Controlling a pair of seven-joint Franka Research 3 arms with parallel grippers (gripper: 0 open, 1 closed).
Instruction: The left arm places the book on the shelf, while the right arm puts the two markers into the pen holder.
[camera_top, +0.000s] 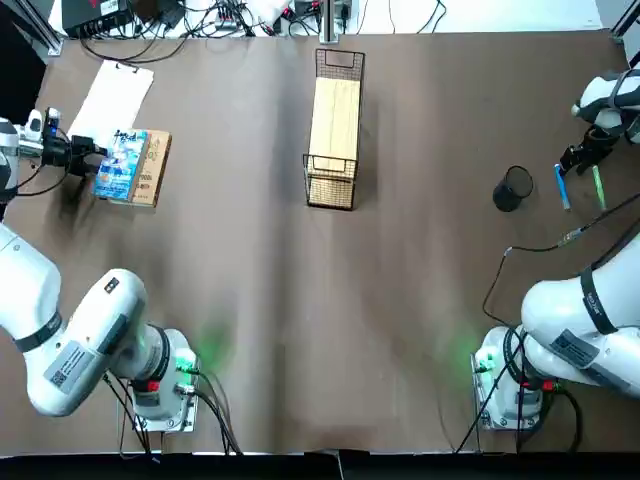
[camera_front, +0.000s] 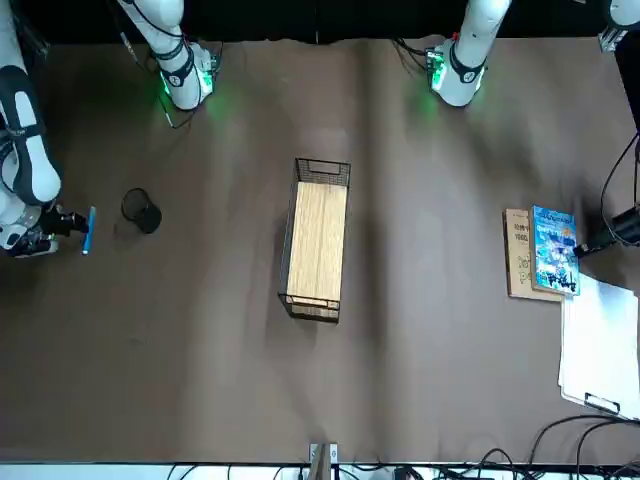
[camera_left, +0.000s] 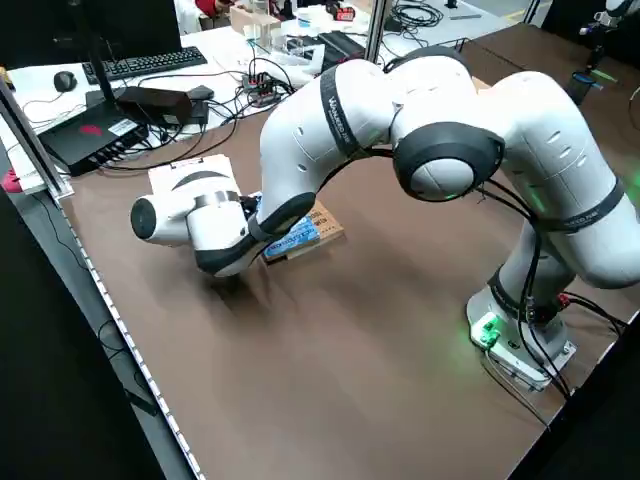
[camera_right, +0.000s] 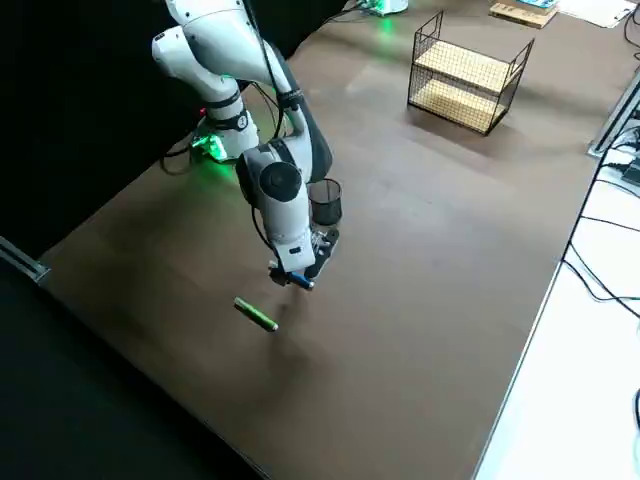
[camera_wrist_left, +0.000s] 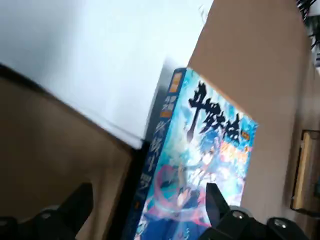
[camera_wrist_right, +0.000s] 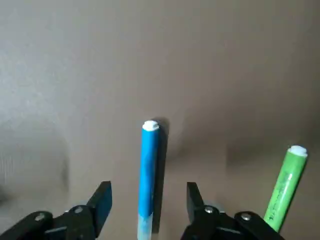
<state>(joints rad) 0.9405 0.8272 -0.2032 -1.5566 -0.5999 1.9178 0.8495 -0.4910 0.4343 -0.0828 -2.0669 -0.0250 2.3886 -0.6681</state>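
Saw the clipboard (camera_top: 112, 103) at the far left of the surface (camera_top: 420, 290). Saw the left end effector (camera_wrist_left: 150, 192) at the book's left edge, fingers wide apart, gripping nothing. Found the book (camera_top: 121, 164) partly on top of the tan book (camera_top: 153, 168). Next, saw the shelf (camera_top: 335, 120), then the pen holder (camera_top: 513, 188). Found the blue marker (camera_wrist_right: 148, 172) lying near the right end effector (camera_wrist_right: 149, 187), fingers apart and gripping nothing; beyond, the green marker (camera_wrist_right: 286, 187).

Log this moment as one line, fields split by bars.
left claw: open, at light-blue illustrated book | right claw: open, astride blue marker | black wire shelf: bookless
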